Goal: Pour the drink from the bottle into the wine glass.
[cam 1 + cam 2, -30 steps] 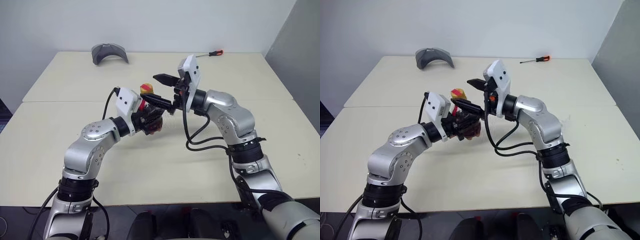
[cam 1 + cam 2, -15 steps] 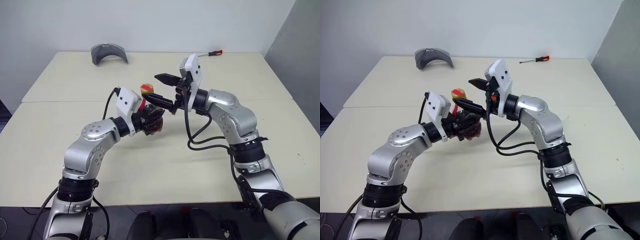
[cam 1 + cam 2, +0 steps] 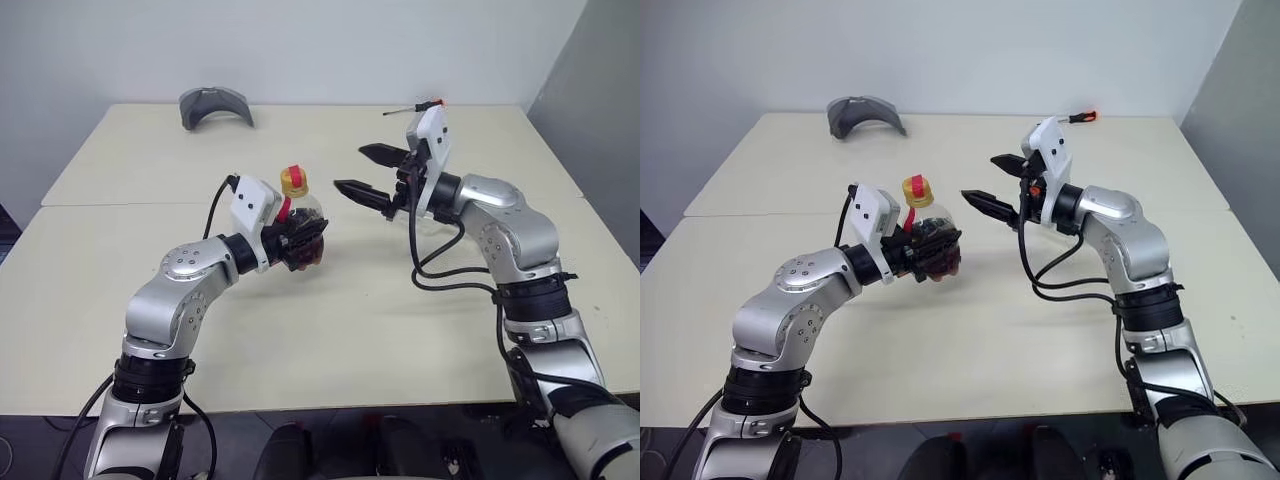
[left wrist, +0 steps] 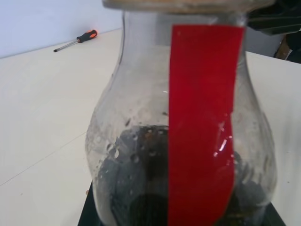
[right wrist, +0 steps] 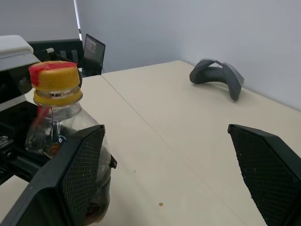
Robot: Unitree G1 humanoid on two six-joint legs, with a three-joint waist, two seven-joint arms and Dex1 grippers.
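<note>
One small clear plastic bottle (image 3: pixel 298 215) sits upright in the grip of the left end effector (image 3: pixel 303 240), held above the pale cream surface (image 3: pixel 330 330) near the middle of the scene. Its black fingers are closed around the bottle's rounded lower body. The bottle has a yellow cap (image 3: pixel 293 180) with a patch of red on top, and a red label strip (image 4: pixel 202 122) that runs down from the neck over the front of the body. Inside, the drink (image 4: pixel 136 188) is a dark liquid that fills only the bottom part of the bottle; the upper part is clear, with droplets clinging to the inner wall.

Beside the bottle, on the robot's right, the right end effector (image 3: pixel 367 172) hangs in the air with its two black fingers spread wide apart and holding nothing. Its fingertips point toward the bottle's cap but stand clear of it, with an open gap between them and the bottle. In the right wrist view, the bottle stands behind one finger (image 5: pixel 80 174) of that end effector.

Farther out, a curved grey object (image 3: pixel 215 104) lies at the far edge of the surface on the robot's left. A screwdriver (image 3: pixel 415 107) with an orange and black handle lies at the far edge on the right.
</note>
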